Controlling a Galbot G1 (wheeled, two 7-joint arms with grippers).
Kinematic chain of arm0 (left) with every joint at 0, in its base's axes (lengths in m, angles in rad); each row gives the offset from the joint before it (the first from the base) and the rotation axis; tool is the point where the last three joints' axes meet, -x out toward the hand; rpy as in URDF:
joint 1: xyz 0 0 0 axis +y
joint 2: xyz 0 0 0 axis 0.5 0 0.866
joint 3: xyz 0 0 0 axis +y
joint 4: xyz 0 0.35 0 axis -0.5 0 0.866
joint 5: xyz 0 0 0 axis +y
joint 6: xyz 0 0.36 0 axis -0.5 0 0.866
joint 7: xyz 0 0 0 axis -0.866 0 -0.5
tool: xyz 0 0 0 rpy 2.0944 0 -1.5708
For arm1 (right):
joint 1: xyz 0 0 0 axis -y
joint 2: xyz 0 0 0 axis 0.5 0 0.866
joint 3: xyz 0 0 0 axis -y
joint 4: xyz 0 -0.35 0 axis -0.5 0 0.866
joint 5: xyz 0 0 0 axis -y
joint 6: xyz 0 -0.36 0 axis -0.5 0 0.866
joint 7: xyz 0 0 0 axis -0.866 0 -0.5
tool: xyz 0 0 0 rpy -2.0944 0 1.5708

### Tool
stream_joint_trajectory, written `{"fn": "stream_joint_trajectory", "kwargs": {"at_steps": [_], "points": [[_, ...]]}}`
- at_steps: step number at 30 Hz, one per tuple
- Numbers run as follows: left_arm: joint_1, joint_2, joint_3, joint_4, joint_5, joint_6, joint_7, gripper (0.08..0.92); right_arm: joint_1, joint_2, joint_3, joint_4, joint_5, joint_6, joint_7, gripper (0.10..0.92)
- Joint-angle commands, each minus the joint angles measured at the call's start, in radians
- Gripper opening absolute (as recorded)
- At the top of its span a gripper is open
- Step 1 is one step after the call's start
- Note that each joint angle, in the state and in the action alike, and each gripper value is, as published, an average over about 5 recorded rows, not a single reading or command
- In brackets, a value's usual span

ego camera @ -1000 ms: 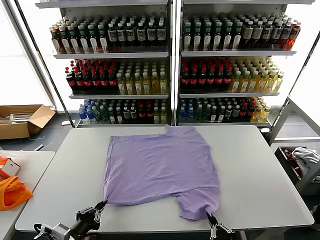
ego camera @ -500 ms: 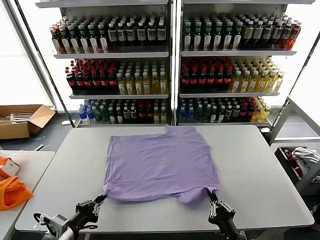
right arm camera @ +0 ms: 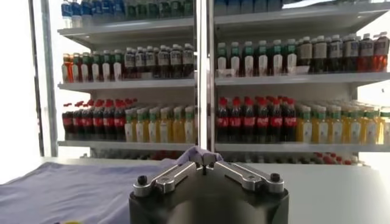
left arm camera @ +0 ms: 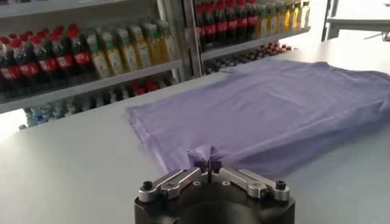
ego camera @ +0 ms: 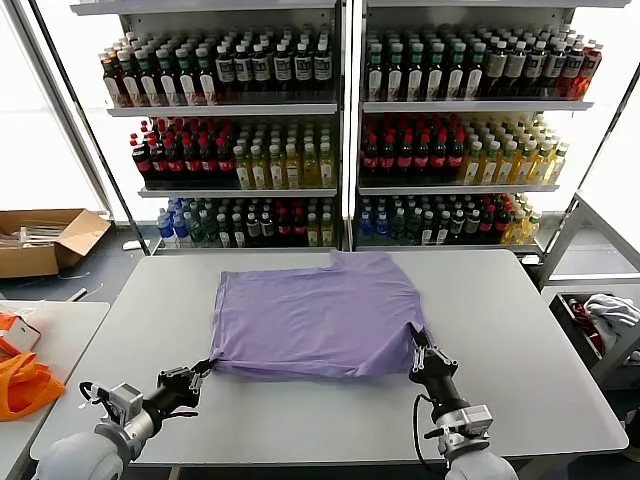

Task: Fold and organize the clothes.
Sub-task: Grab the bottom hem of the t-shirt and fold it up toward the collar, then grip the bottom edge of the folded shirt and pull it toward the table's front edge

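Lavender thin-fabric T-shirt (ego camera: 318, 315) pinched at near corners by left gripper (ego camera: 203, 372) and right gripper (ego camera: 416, 358), fingers clamped together on cloth, probably for folding forward across grey surface (ego camera: 520, 330).

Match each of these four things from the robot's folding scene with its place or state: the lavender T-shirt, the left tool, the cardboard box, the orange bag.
Column one:
1. lavender T-shirt
2. left tool
3. cardboard box
4. orange bag

Column two:
A. on the floor beyond the side table, flaps open
B. shut on the shirt's near corner, on the robot's left
C. spread on the grey table, near edge lifted by both tools
D. on the side table at the robot's left

Pairs: 1-C, 2-B, 3-A, 4-D. The right tool is shut on the shirt's other near corner.
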Motion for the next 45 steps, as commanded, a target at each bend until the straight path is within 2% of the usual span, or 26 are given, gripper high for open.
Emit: {"fn": "stream_joint_trajectory", "kwargs": {"at_steps": [1, 5, 9, 19, 25, 31, 33, 37, 40, 45], "points": [[-0.175, 0.013, 0.04, 0.106, -0.139, 0.073, -0.015, 0.087, 0.214, 0.004, -0.038, -0.165, 0.025, -0.027, 0.026, 0.106], [-0.214, -0.003, 0.056, 0.154, -0.153, 0.084, -0.046, 0.089, 0.292, 0.02, -0.066, -0.26, 0.017, -0.045, 0.016, 0.121], [-0.234, -0.026, 0.081, 0.182, -0.141, 0.067, -0.08, 0.137, 0.322, 0.042, -0.092, -0.312, 0.002, -0.057, -0.003, 0.212], [-0.16, -0.044, 0.03, 0.083, -0.116, 0.0, -0.128, 0.422, 0.146, 0.009, -0.069, -0.123, -0.026, -0.133, -0.06, 0.498], [-0.037, -0.06, 0.032, 0.026, -0.079, -0.002, -0.131, 0.595, -0.038, -0.032, 0.015, 0.04, -0.082, -0.273, 0.016, 0.672], [-0.001, -0.09, 0.057, 0.032, -0.064, -0.001, -0.133, 0.755, -0.143, -0.033, 0.077, 0.096, -0.108, -0.33, 0.059, 0.809], [-0.005, -0.098, 0.064, 0.037, -0.063, -0.001, -0.133, 0.803, -0.15, -0.026, 0.078, 0.098, -0.108, -0.341, 0.071, 0.819], [-0.019, -0.111, 0.072, 0.055, -0.062, -0.003, -0.133, 0.821, -0.139, -0.008, 0.066, 0.085, -0.111, -0.352, 0.086, 0.81], [-0.023, -0.115, 0.072, 0.061, -0.065, -0.003, -0.136, 0.822, -0.118, 0.0, 0.054, 0.072, -0.11, -0.358, 0.093, 0.755], [-0.033, -0.115, 0.069, 0.064, -0.077, 0.003, -0.141, 0.823, -0.074, 0.006, 0.033, 0.046, -0.098, -0.372, 0.105, 0.612]]}}
